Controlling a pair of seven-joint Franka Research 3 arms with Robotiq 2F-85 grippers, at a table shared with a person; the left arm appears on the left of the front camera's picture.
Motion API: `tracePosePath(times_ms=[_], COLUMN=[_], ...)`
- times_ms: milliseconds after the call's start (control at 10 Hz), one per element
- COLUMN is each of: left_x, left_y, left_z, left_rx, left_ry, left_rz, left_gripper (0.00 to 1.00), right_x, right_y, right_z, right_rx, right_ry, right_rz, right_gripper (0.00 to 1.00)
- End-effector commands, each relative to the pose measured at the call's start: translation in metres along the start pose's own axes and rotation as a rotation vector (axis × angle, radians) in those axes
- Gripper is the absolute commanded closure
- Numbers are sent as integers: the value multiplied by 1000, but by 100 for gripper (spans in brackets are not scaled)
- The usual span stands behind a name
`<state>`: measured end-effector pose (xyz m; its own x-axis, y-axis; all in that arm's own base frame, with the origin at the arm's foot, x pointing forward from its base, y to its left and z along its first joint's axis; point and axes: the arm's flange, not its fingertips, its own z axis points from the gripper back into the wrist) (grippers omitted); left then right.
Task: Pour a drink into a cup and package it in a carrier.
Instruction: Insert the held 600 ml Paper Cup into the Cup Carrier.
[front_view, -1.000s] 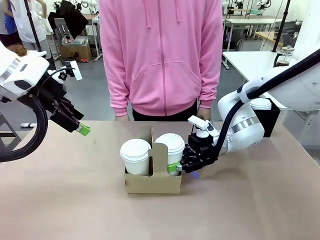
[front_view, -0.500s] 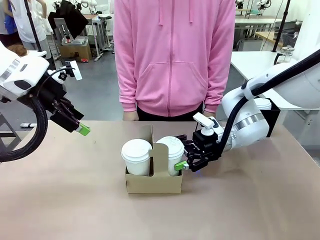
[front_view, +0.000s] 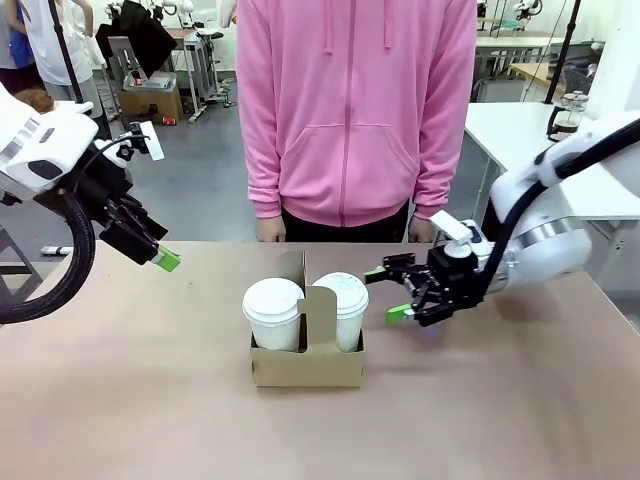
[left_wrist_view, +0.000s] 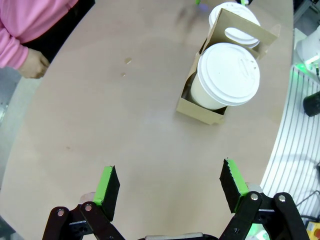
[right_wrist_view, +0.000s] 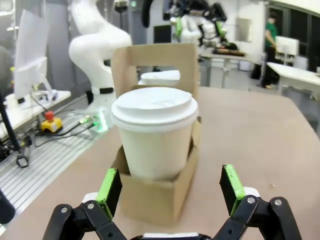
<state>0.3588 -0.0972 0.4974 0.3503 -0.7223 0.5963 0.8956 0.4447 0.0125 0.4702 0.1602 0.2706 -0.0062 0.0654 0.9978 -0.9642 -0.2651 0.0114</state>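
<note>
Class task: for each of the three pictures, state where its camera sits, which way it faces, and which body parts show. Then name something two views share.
Front: between the arms, facing the person; left gripper and right gripper show, both open.
Left wrist: above the table, looking down past its green fingers; a hand shows.
Right wrist: low, level with the carrier, its fingers open.
Shared: all show the carrier holding two lidded cups.

Beyond the open right gripper (right_wrist_view: 170, 187), the second cup (right_wrist_view: 161, 78) is mostly hidden behind the carrier's handle panel (right_wrist_view: 155, 62). Cup contents are concealed by lids.
</note>
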Motion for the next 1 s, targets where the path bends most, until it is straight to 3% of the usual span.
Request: tracePosePath(times_ms=[0,400,600,900], left_x=[1,1,1,1], left_y=[-1,-1,-1,-1], left_z=[0,0,0,0], left_rx=[-14,-14,-14,-14], left_ry=[-16,-16,-16,-16], left_rz=[3,3,3,3], left_gripper=[0,0,0,0], right_x=[32,87,94,89], right_y=[28,92,114,125], right_z=[49,161,184,187], right_rx=[-177,-510,-581,-681], right_ry=[88,278,341,354], right_rz=[-74,-369,-443,-467], right_gripper=[0,0,0,0])
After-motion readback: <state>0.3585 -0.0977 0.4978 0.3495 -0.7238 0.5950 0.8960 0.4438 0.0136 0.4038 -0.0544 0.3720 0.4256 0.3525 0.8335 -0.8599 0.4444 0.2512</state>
